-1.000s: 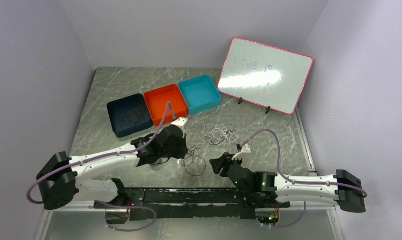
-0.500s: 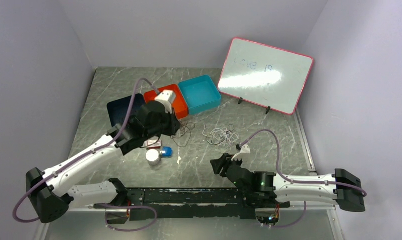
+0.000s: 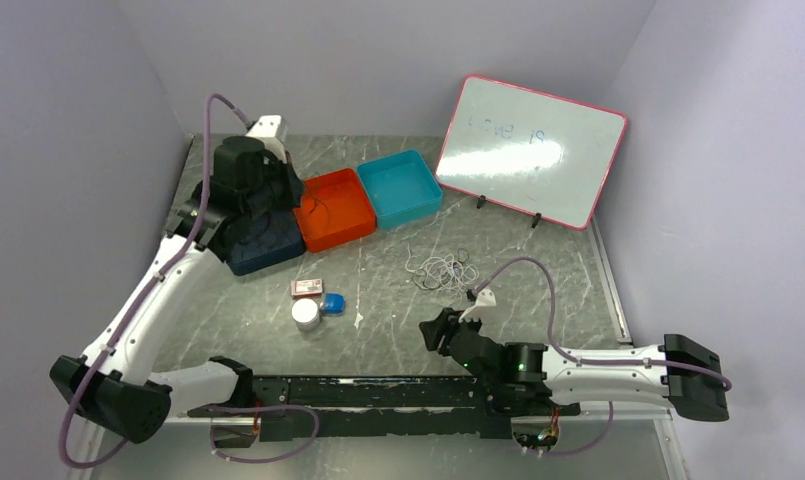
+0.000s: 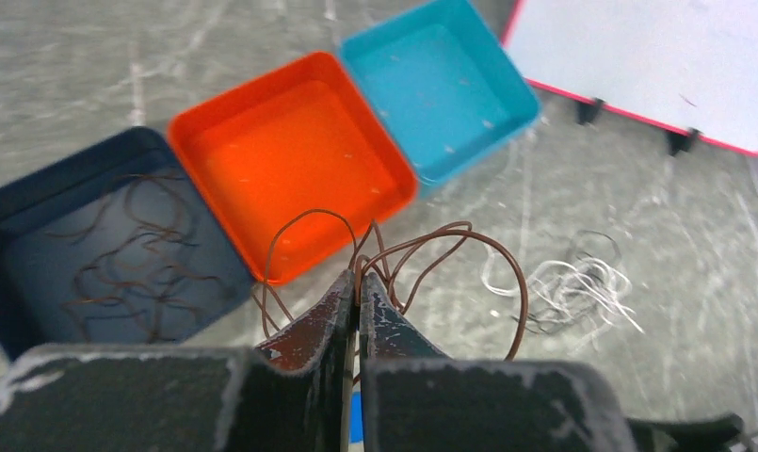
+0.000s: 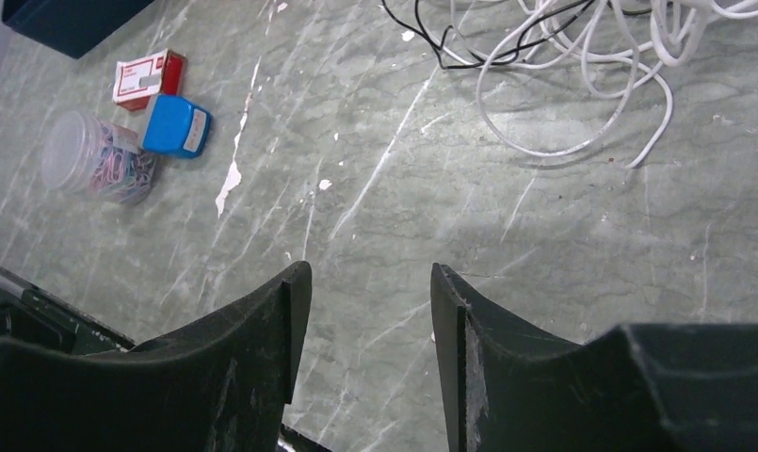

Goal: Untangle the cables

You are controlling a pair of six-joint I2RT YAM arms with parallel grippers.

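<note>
**A:** Where's your left gripper?

**B:** My left gripper [image 4: 359, 303] is raised, with its jaws pressed together on a thin brown cable [image 4: 492, 254]. The loops spring out ahead of me, across the near corner of the orange tray [image 4: 290, 160]. The navy tray [image 4: 17, 202], ahead and to the left, already holds similar cords, so I'd guess that's the drop.

**A:** And the rest?

**B:** The white and black tangle [image 5: 591, 56] lies on the marbled table [image 5: 544, 235], spread crosswise ahead and right of my right gripper [image 5: 368, 282]. That one hangs low, jaws apart and empty, and is much the nearer arm. Plain walls [image 3: 78, 100] close three sides.
</note>
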